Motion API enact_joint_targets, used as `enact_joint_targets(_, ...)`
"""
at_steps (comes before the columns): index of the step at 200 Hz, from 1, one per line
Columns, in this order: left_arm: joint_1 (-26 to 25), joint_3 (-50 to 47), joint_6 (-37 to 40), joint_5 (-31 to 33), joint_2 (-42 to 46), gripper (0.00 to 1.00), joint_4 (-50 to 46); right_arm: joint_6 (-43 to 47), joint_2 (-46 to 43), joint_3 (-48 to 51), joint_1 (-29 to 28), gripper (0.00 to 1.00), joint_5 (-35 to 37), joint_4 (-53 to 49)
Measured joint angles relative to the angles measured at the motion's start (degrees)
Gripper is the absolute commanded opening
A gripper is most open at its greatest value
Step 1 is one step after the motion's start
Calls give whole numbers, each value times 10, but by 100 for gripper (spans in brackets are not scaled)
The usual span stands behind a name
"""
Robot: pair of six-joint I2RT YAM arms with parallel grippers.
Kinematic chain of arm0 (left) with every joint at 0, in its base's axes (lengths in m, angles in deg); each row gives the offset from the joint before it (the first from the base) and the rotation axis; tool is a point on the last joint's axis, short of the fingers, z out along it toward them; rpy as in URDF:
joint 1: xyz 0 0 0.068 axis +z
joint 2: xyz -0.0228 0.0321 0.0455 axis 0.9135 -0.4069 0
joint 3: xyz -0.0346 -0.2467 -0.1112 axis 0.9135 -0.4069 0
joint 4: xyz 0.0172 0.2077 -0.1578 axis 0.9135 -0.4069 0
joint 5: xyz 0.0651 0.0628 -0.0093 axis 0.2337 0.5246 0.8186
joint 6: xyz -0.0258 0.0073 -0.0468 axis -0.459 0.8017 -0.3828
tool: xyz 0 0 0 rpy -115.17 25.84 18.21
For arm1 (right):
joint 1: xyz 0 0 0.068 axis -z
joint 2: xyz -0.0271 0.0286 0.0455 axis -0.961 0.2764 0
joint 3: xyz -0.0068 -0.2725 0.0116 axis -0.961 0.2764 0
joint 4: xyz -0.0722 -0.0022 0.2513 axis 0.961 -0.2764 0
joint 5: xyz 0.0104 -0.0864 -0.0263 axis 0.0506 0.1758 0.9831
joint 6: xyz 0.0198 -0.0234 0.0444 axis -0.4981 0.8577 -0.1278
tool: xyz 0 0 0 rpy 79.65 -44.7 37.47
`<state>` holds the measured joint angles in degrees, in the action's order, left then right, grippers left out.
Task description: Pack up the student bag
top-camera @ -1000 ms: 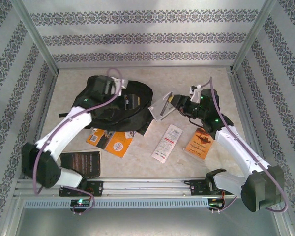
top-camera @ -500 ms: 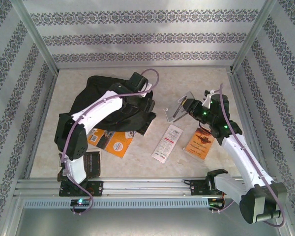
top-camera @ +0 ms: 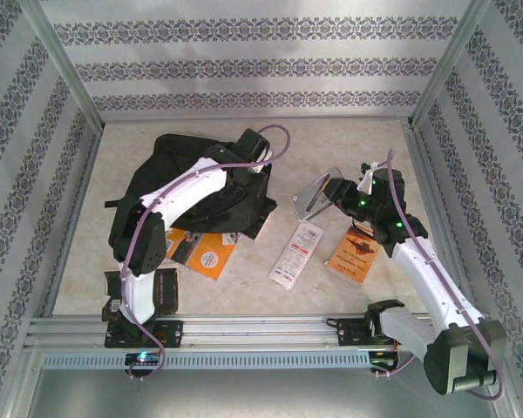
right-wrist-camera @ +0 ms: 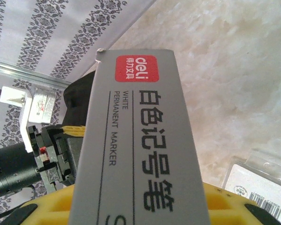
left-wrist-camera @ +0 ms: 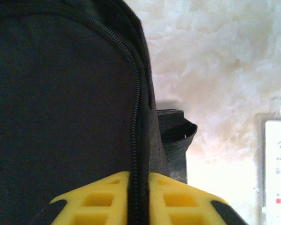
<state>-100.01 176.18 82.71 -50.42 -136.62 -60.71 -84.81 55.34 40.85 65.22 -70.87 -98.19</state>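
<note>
The student bag (top-camera: 167,157) lies black and slumped at the table's left middle. My left gripper (top-camera: 247,180) reaches over it to its right edge. In the left wrist view the yellow fingers (left-wrist-camera: 103,199) are shut on the student bag's (left-wrist-camera: 61,103) zipper seam (left-wrist-camera: 138,140), which runs up between them. My right gripper (top-camera: 333,193) holds a grey marker box (top-camera: 312,198) lifted above the table, right of the bag. In the right wrist view the marker box (right-wrist-camera: 140,131) reads "white permanent marker" and sits clamped between the yellow fingers (right-wrist-camera: 225,206).
An orange booklet (top-camera: 205,252) pokes out from under the bag's near edge. A white packet (top-camera: 296,254) and an orange packet (top-camera: 353,252) lie at the table's middle right. A dark booklet (top-camera: 161,287) lies by the left arm's base. Metal frame posts ring the table.
The left arm came down to the bag's right edge, and its gripper closed on the zipper seam. The right arm held the marker box and drew it rightward.
</note>
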Motion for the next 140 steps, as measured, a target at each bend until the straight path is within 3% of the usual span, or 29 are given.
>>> enact_joint_targets(26, 2, 0, 1, 9, 7, 0, -1, -1, 8, -1, -11, 23, 3, 4)
enact_joint_targets(60, 17, -3, 1, 33, 74, 0, -1, -15, 42, -28, -82, 23, 32, 9)
enact_joint_targets(105, 52, -42, -1, 100, 231, 0, 21, -80, 149, -125, -166, 23, 93, 52)
enact_joint_targets(140, 81, -73, -23, 95, 266, 0, 41, -153, 254, -188, -210, 23, 143, 86)
